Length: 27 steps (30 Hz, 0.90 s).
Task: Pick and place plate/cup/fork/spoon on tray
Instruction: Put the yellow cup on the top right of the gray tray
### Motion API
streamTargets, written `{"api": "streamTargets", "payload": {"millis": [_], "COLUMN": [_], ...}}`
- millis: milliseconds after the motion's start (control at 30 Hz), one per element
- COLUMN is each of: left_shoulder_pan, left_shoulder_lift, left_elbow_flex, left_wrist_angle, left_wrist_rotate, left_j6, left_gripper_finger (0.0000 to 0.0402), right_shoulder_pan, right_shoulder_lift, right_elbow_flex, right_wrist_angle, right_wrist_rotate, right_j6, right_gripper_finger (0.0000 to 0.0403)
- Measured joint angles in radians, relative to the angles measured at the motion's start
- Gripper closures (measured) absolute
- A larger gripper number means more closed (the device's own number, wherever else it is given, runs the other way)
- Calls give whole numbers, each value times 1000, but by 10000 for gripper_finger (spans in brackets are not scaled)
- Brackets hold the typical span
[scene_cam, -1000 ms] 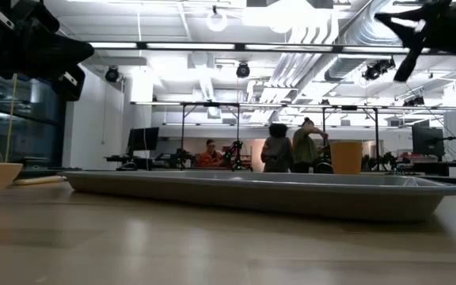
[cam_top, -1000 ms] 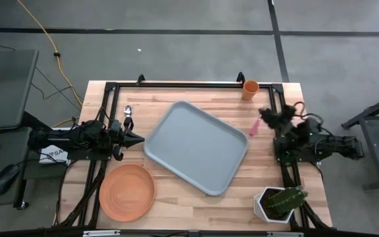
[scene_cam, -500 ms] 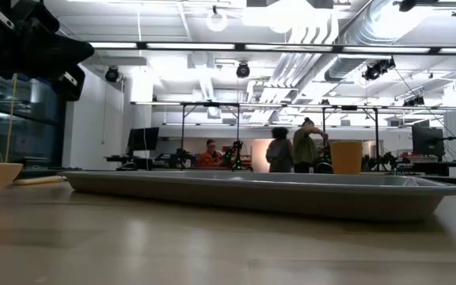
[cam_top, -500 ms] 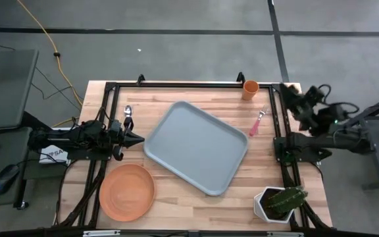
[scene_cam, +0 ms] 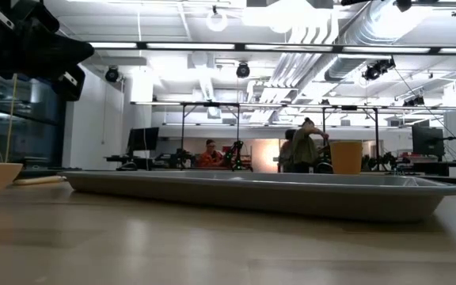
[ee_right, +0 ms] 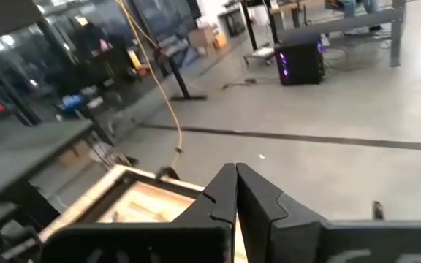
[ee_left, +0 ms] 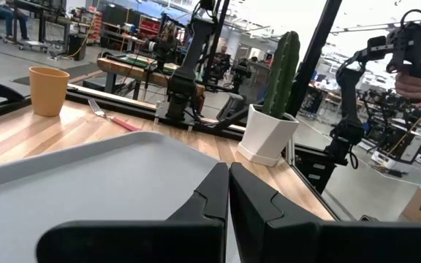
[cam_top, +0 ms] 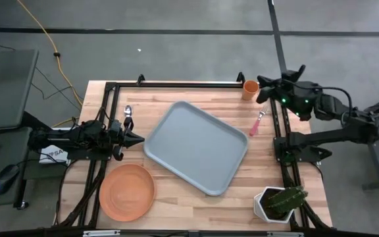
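The grey-blue tray [cam_top: 196,146] lies slantwise at the table's middle and shows edge-on in the low view [scene_cam: 252,191]. The orange plate [cam_top: 127,191] lies at the near left. The orange cup [cam_top: 251,89] stands at the far right. The pink-handled fork [cam_top: 258,122] lies right of the tray. The spoon [cam_top: 127,114] lies by my left gripper [cam_top: 138,138], which is shut and empty at the tray's left edge [ee_left: 227,186]. My right gripper [cam_top: 263,90] is shut and empty [ee_right: 234,186], raised high beside the cup.
A white pot with a green cactus [cam_top: 279,203] stands at the near right corner. A black frame [cam_top: 176,84] runs along the table's far, left and right sides. People stand in the room beyond the table [scene_cam: 299,150].
My right gripper has risen from above the fork, out of the low view's top. It has swung toward the table's far edge and now hangs beside the cup. The fork lies where it was.
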Motion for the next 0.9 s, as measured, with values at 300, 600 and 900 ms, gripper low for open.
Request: {"api": "streamTargets", "payload": {"millis": [300,600,900], "left_shoulder_pan": [0,0,0], "left_shoulder_lift": [0,0,0], "left_elbow_flex": [0,0,0], "left_wrist_angle": [0,0,0], "left_wrist_rotate": [0,0,0], "left_j6": [0,0,0], "left_gripper_finger": [401,401,401], "right_shoulder_pan": [0,0,0], "right_shoulder_lift": [46,57,74], "right_elbow_flex": [73,72,72], "right_wrist_angle": [-242,-297,-303], "right_wrist_rotate": [57,40,46], "right_j6": [167,206,226], "right_gripper_finger": [329,139,102]}}
